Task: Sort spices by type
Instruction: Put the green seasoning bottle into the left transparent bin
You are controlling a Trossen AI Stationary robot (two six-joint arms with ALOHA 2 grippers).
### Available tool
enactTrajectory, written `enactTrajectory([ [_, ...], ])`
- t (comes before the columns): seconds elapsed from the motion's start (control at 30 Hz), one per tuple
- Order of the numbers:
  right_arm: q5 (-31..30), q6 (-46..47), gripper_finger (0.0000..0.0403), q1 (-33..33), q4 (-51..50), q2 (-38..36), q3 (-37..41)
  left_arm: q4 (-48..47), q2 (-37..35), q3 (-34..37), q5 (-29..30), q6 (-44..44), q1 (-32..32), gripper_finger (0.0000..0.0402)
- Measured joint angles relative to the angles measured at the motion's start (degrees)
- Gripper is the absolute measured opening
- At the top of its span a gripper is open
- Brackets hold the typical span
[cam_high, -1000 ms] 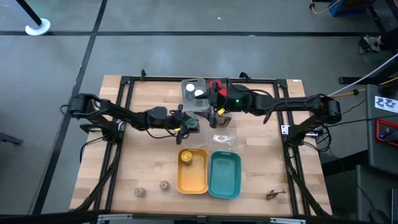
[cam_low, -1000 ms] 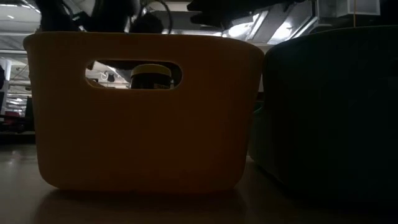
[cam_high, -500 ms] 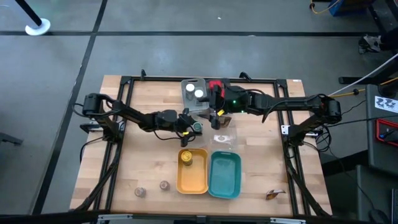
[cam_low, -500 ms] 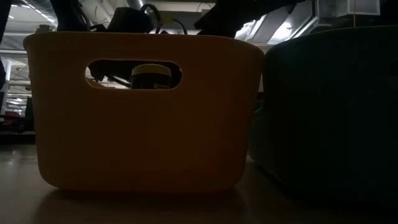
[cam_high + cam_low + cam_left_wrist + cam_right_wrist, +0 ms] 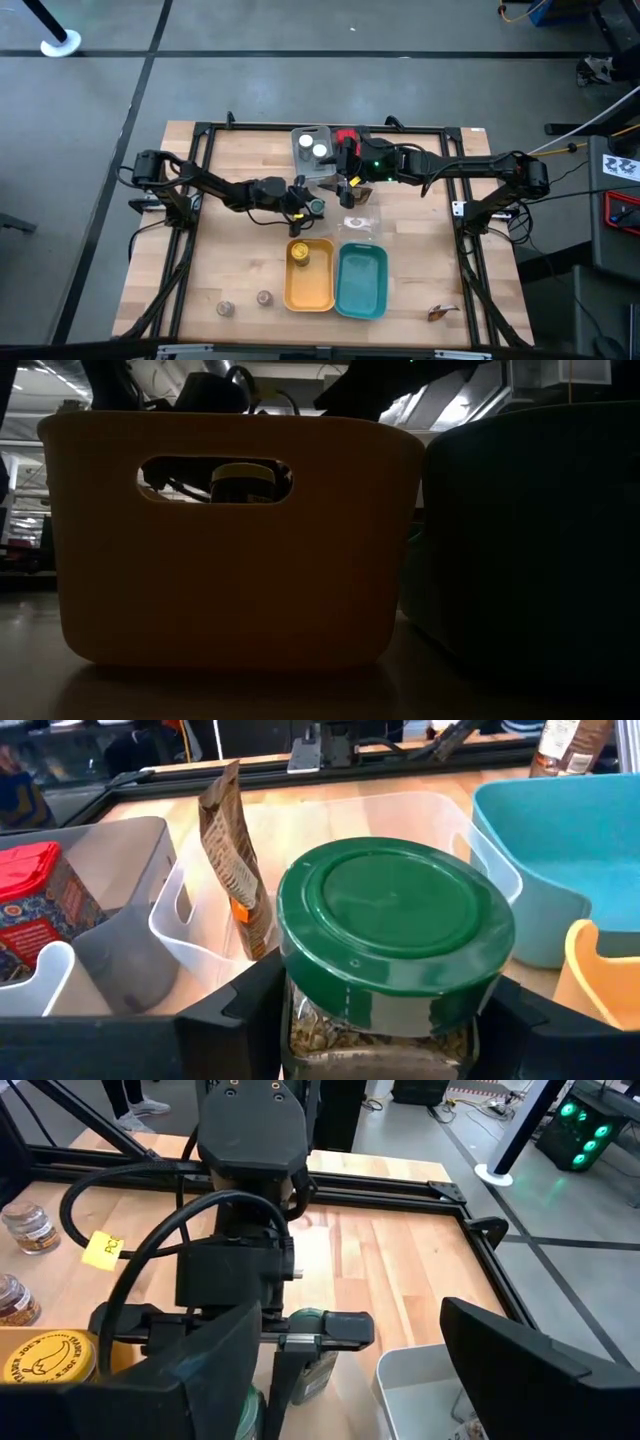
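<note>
My left gripper reaches in from the table's left and is shut on a green-lidded glass jar of seeds, between the grey tray and the yellow tray. My right gripper hovers open just beyond it, at the far edge of the clear tray, with nothing between its fingers. Two white-lidded jars sit in the grey tray, and a red tin in a darker tray beside it. A yellow-lidded jar stands in the yellow tray. A brown packet stands in the clear tray. My left gripper pinches the jar's glass body just under the green lid between its two fingers, which come in level from the table's left. The jar stands upright in the hold. Whether its base touches the table does not show.
A teal tray sits right of the yellow one. Two small brown jars stand near the table's near-left corner, a brown item near the near-right. In the low view the yellow tray and teal tray block most sight.
My left gripper has carried the green-lidded jar a short way toward the table's right and near edge, closer to the yellow tray, and is still moving. The right arm has dipped and tilted slightly.
</note>
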State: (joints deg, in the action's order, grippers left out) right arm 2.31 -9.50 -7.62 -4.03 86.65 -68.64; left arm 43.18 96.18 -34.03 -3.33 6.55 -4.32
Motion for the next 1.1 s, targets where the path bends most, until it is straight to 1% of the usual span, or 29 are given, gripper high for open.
enactTrajectory([
  [0.1, 0.0, 0.0, 0.0308, 0.0, 0.0, 0.0, 0.0, -0.3, 0.0, -1.1, -0.8, -0.1, 0.0, 0.0197],
  [0.23, 0.0, 0.0, 0.0308, 0.0, 0.0, 0.0, 0.0, 0.4, 0.0, -2.8, -3.3, 0.0, 0.1, 0.0197],
  [0.5, 0.0, 0.0, 0.0308, 0.0, 0.0, 0.0, 0.0, 0.4, 0.0, -4.2, -3.5, -0.1, 2.4, 0.0197],
  [0.63, 0.0, 0.0, 0.0308, 0.0, -0.6, 0.0, 0.0, -0.1, -0.2, -4.3, 0.4, -0.6, 4.2, 0.0198],
  [0.8, 0.0, 0.0, 0.0308, 0.0, -0.7, 0.1, 0.0, -3.3, -0.5, -4.3, 7.8, -0.8, 6.7, 0.0198],
  [0.97, 0.0, 0.0, 0.0308, 0.0, -0.9, 0.1, 0.0, -4.5, -0.7, -4.4, 14.9, -1.2, 9.0, 0.0198],
  [1.1, 0.0, 0.0, 0.0308, 0.0, -0.9, 0.1, 0.0, -4.6, -0.7, -4.4, 17.0, -2.6, 9.7, 0.0198],
])
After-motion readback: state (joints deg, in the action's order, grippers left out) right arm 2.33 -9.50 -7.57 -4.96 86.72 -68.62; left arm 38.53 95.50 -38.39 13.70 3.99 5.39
